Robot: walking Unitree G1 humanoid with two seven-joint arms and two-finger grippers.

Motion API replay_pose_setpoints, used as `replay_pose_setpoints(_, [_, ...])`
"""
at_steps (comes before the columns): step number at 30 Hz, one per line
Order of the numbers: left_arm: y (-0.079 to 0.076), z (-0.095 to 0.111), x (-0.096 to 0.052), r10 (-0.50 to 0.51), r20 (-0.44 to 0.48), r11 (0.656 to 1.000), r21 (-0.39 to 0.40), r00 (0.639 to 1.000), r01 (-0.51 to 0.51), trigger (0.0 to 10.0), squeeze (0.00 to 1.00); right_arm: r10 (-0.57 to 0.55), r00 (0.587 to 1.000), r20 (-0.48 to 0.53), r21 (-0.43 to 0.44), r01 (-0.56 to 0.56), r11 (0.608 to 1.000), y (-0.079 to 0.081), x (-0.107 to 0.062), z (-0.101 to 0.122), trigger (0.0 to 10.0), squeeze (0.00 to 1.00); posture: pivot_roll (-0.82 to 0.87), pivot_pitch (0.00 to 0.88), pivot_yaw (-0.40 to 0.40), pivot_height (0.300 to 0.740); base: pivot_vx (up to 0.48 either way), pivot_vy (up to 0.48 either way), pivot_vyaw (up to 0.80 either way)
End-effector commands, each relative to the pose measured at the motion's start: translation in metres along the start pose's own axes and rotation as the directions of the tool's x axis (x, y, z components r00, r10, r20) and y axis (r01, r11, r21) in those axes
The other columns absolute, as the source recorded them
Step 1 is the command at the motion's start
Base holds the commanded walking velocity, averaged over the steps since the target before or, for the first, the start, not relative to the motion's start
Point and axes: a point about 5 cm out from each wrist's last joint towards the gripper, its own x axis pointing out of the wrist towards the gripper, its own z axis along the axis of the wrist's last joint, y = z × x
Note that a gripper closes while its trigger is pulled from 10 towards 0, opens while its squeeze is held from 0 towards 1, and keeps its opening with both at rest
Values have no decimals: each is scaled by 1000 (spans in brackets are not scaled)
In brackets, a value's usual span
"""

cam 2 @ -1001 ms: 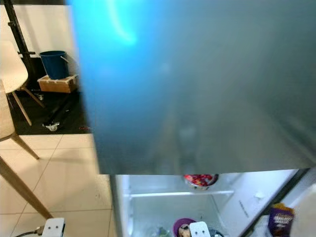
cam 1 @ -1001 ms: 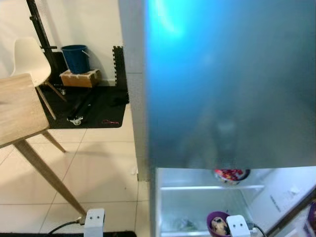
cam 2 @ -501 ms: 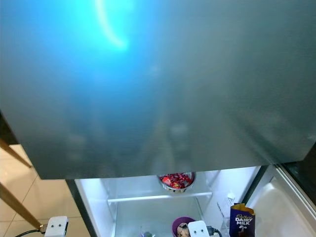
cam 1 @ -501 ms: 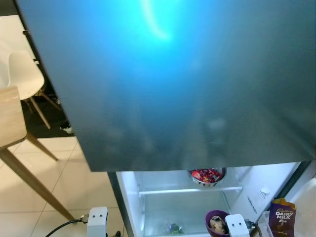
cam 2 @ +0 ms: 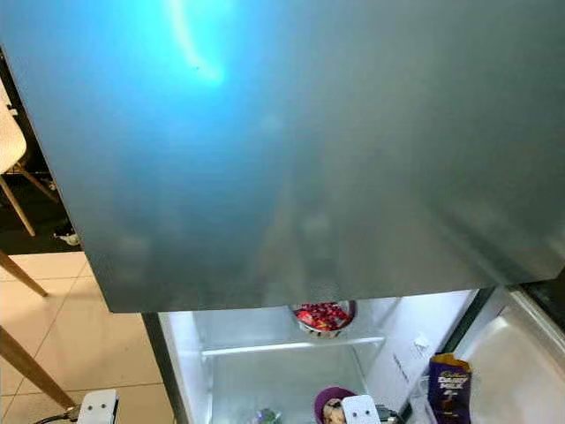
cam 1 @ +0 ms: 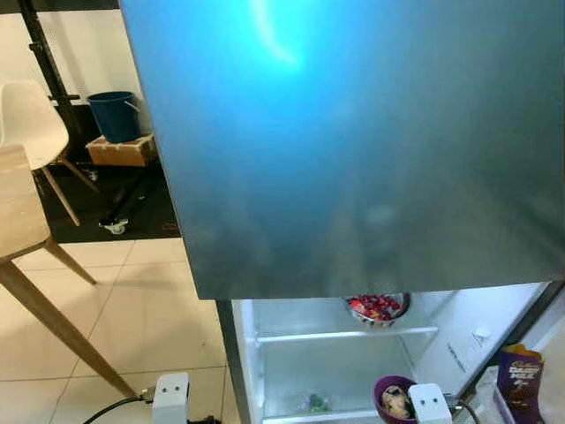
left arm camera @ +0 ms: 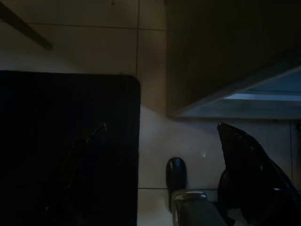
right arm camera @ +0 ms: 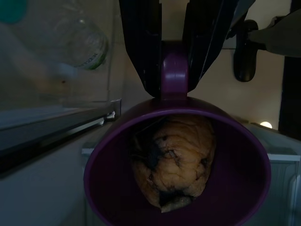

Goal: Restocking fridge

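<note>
The fridge's grey upper door fills the top of the eye views. Below it the lit lower compartment stands open. A bowl of red pieces sits on its glass shelf. My right gripper is shut on the handle of a purple mug that holds a brown pastry. The mug hangs low in front of the compartment. A purple Dairy Milk bag stands in the open door at right. My left gripper hangs open over the floor.
A wooden table and white chair stand to the left. A blue bucket, a wooden box and a black mat lie beyond. A clear bottle sits behind a transparent fridge shelf wall.
The whole view has swung sideways as the camera moved. The mug stays held in the right gripper low before the open compartment.
</note>
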Motion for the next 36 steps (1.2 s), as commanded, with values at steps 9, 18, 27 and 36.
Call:
replay_pose_setpoints(9, [4,-5,-1,5,-60,998,65,998,-1,10000,0,-3,1000,-9,11,3,1000,0,-1,-3,10000,0,-46,94,-9,734,0,0,0])
replay_pose_setpoints(18, [3,-8,-1,-5,-93,995,101,996,14,10000,0,-7,1000,-13,15,7,1000,0,-1,-5,10000,0,-47,82,-1,734,0,-373,0])
replay_pose_setpoints(27, [11,-3,-1,60,-60,994,93,996,-54,10000,0,-9,1000,-12,21,9,1000,1,-1,-4,10000,0,-46,78,3,734,0,-160,0])
replay_pose_setpoints(36, [14,-3,-2,71,-44,992,105,997,-66,10000,0,9,1000,13,44,-10,999,7,1,1,10000,0,-42,84,7,734,0,0,0])
